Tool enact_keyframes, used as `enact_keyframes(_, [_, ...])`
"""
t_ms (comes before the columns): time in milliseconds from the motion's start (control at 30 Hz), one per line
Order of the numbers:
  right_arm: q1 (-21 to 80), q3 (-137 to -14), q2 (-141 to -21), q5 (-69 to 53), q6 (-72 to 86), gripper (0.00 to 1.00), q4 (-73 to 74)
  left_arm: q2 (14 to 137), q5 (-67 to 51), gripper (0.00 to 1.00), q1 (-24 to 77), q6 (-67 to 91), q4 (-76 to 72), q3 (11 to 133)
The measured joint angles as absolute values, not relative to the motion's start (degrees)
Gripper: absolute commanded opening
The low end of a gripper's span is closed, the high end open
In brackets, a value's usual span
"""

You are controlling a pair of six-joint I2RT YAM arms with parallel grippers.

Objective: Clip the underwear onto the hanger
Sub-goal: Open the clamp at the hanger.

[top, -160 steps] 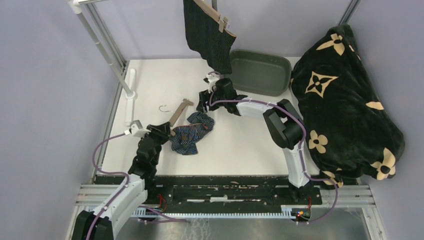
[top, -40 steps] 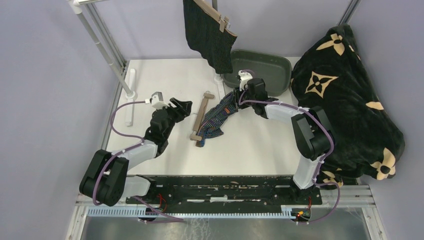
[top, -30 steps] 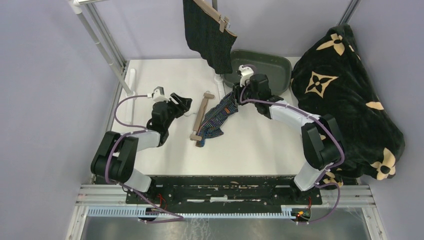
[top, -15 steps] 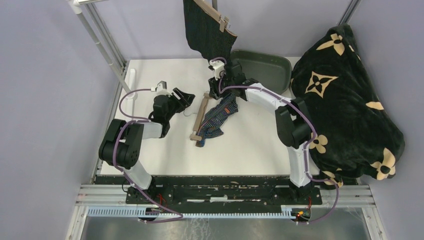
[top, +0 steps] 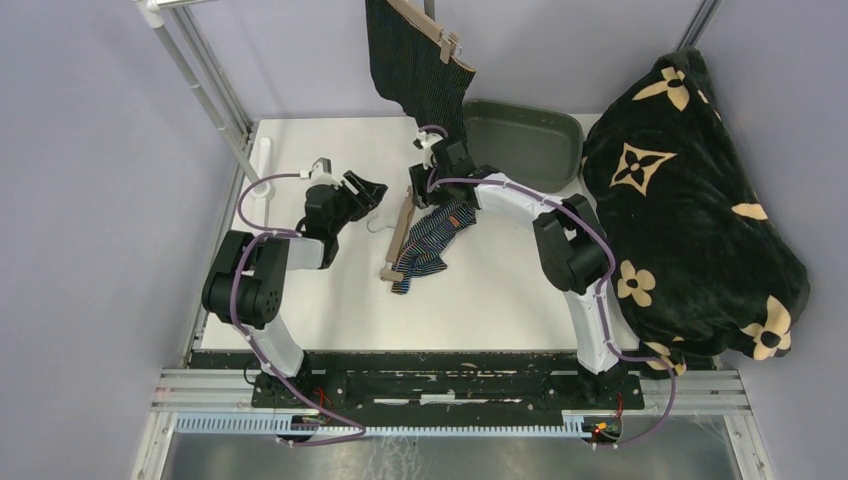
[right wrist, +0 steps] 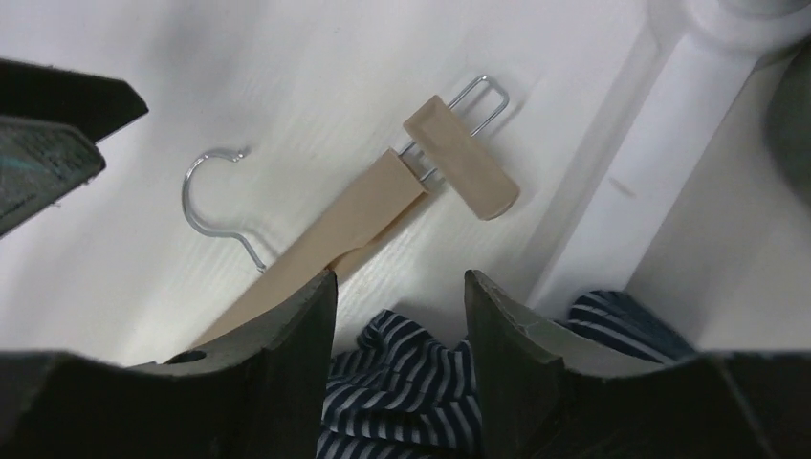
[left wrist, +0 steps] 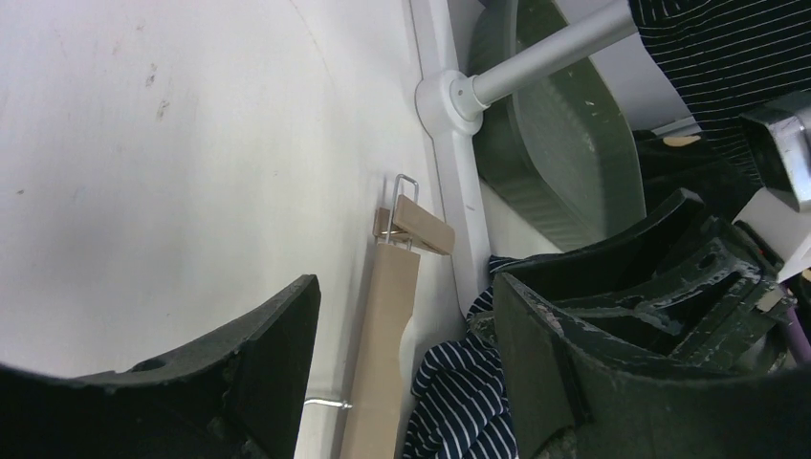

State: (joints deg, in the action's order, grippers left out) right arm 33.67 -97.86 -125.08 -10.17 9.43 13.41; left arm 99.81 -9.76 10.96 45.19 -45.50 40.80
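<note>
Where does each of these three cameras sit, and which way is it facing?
Top camera: above and behind the arms, looking down on the table; both arms show, left hand and right hand included.
Left wrist: on the left arm, facing across the table toward the hanger and green tub; its own fingers show.
Right wrist: on the right arm, facing down at the hanger's clip; its own fingers show.
Both wrist views share the hanger and striped underwear.

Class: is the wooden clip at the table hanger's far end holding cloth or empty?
Empty. The tan wooden clip lies bare on the white table, apart from the navy striped underwear.
</note>
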Motion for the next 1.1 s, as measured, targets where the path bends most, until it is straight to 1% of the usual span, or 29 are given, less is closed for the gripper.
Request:
enact_keyframes(33, [34.5,-97.4,-125.0,-8.4,11.3,0.53,12.9,99.6,-9.5,0.73,10.9,45.2,-45.4,40.5])
enact_keyframes(67, [35.2,-97.1,-125.0,-6.7,13.2,0.54,12.7,99.0,-9.1,0.73,10.8,45.2,-45.2,39.9])
enact_keyframes(100, [36.2,-96.9,-125.0,-4.2,15.6,0.58,12.7,98.4,-8.9,0.73,10.6,45.2,-44.9,39.4])
enact_keyframes(133, [37.2,-96.8,-125.0,-2.0,17.6,0.68,12.8,97.5,-8.4,0.73,10.5,45.2,-44.4,38.9])
enact_keyframes(167, [38.2,-96.8,-125.0,0.1,19.5,0.83,13.0,96.2,-7.6,0.73,10.3,45.2,-43.6,38.1])
enact_keyframes(200, [39.1,-96.8,-125.0,2.1,21.2,0.89,12.9,94.7,-7.0,0.74,10.2,45.2,-42.8,37.3])
enact_keyframes(367, [42.9,-97.0,-125.0,10.9,26.3,0.91,13.3,87.3,-3.9,0.74,10.1,45.1,-40.4,34.7])
enact_keyframes(500, [44.0,-97.8,-125.0,15.8,30.3,0.9,15.6,83.6,-2.0,0.74,10.1,45.1,-38.8,33.3])
enact_keyframes(700, [44.3,-100.1,-126.3,23.1,34.5,0.84,18.6,80.3,-0.3,0.75,9.9,45.1,-35.7,31.9])
enact_keyframes(1100, [47.3,-104.9,-132.8,28.6,39.2,0.82,19.9,77.3,0.2,0.75,8.4,45.1,-33.3,30.3])
